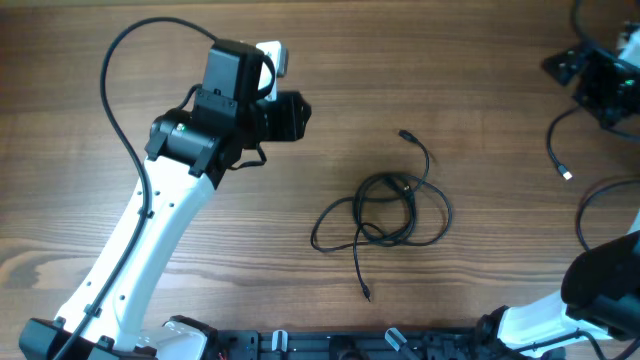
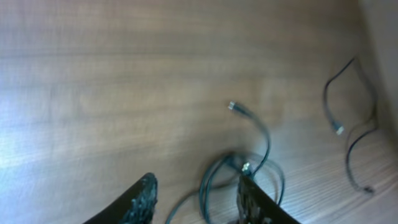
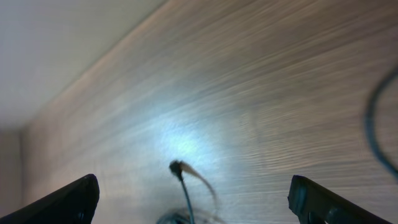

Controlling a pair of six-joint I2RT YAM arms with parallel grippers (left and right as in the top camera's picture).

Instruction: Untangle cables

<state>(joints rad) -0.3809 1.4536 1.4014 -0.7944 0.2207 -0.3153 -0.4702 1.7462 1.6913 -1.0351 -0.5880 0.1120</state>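
Note:
The cables are thin black cords lying looped together on the wooden table right of centre. One plug end points to the back and another end trails to the front. My left gripper hovers left of and behind the tangle, apart from it. In the left wrist view its fingers are open and empty, with the loops seen beyond them. My right gripper is wide open and empty above the table. A plug end and blurred loops show between its fingers.
Another thin black cord with a silvery plug lies at the far right, also in the left wrist view. My right gripper hovers at the back right corner. The right arm's body fills the front right.

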